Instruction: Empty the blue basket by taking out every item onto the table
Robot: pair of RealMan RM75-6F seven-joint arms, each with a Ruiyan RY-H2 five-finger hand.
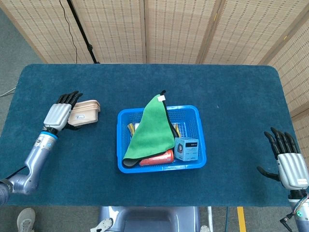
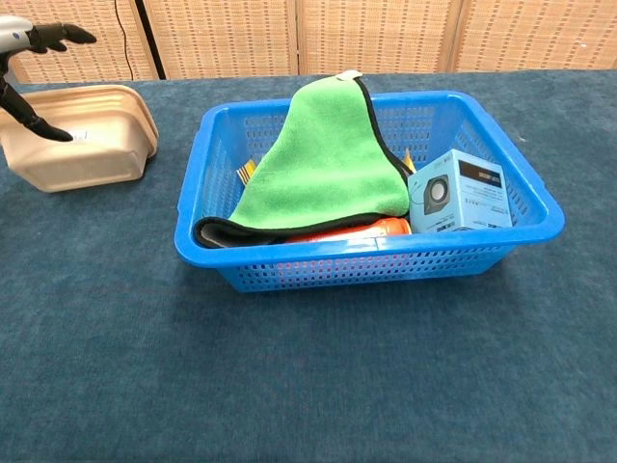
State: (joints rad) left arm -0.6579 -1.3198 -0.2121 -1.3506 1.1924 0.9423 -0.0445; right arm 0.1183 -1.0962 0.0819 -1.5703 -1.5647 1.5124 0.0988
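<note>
The blue basket [image 1: 193, 109] [image 2: 386, 258] stands mid-table. A green cloth [image 1: 154, 128] [image 2: 323, 164] is draped over its contents. Beside it lie a light-blue box [image 1: 186, 148] [image 2: 460, 191], a red-orange item [image 1: 157, 158] [image 2: 352, 231] and something yellow [image 1: 131, 129] [image 2: 246, 172], mostly hidden. A beige lidded container [image 1: 85, 112] [image 2: 82, 140] lies on the table left of the basket. My left hand [image 1: 60, 113] [image 2: 24, 43] is over the container's left end, fingers stretched out and thumb against its side. My right hand [image 1: 288, 164] is open at the table's right front edge, holding nothing.
The dark blue table [image 1: 231, 96] spreads wide on both sides of the basket. Wicker screens [image 1: 174, 29] stand behind it, and a black stand leg [image 1: 79, 29] rises at the back left.
</note>
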